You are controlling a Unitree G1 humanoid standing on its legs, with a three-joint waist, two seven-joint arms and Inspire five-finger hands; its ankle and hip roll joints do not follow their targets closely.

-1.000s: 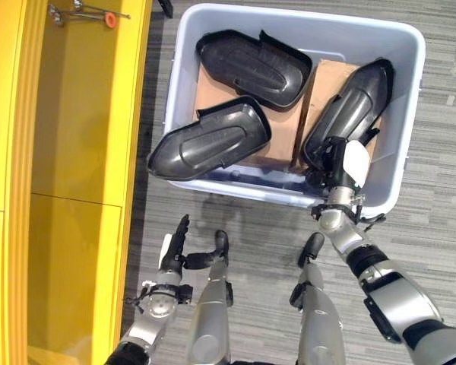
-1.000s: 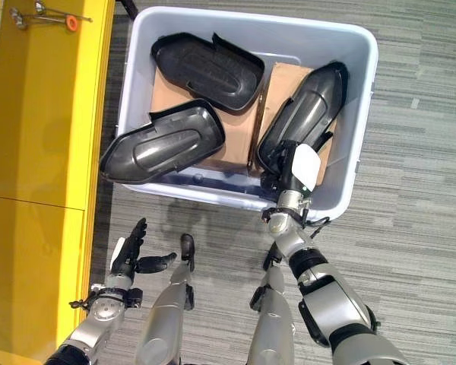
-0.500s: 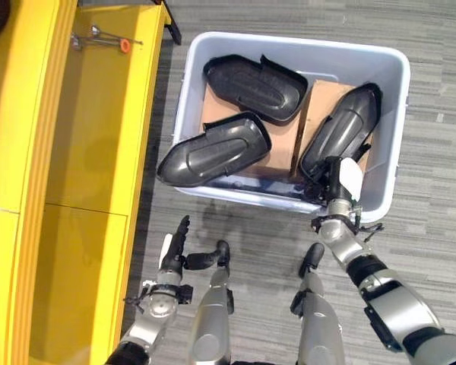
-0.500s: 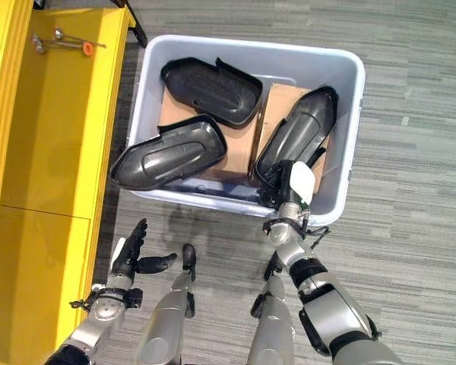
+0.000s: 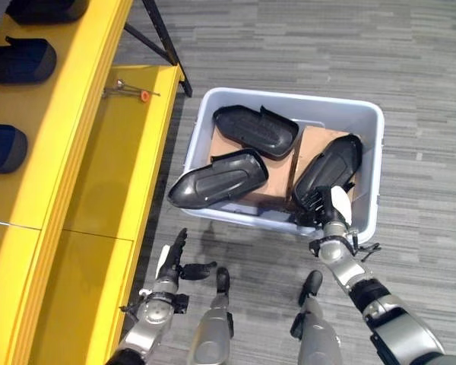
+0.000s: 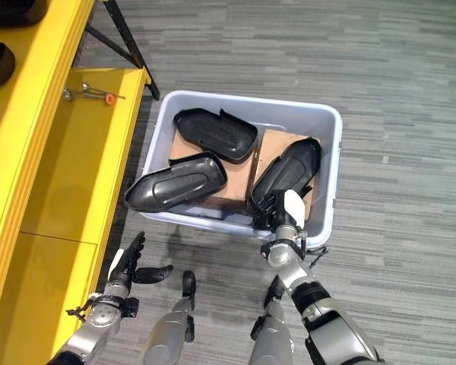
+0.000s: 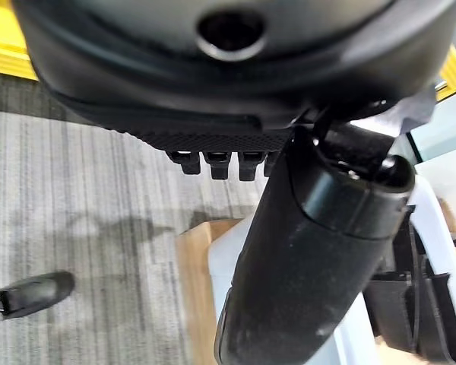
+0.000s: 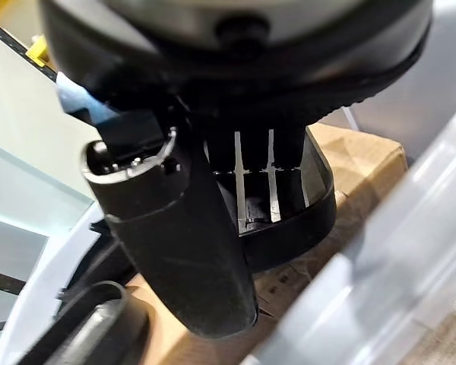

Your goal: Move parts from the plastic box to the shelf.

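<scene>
Black moulded parts (image 5: 217, 178) lay in plastic box (image 5: 371, 171) beside yellow shelf (image 5: 99, 163). Right hand (image 5: 327, 211) curled round rightmost part (image 5: 330, 163). Left hand (image 5: 171, 258) relaxed, empty, over carpet.

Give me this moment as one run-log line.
right hand: fingers on right black part in plastic box | left hand: open, idle above floor | two other parts in box | shelf: holds dark parts

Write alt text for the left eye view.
The right hand reaches into a grey plastic box on the floor, fingers on the rightmost of three black parts. The left hand hangs open beside a yellow shelf.
</scene>
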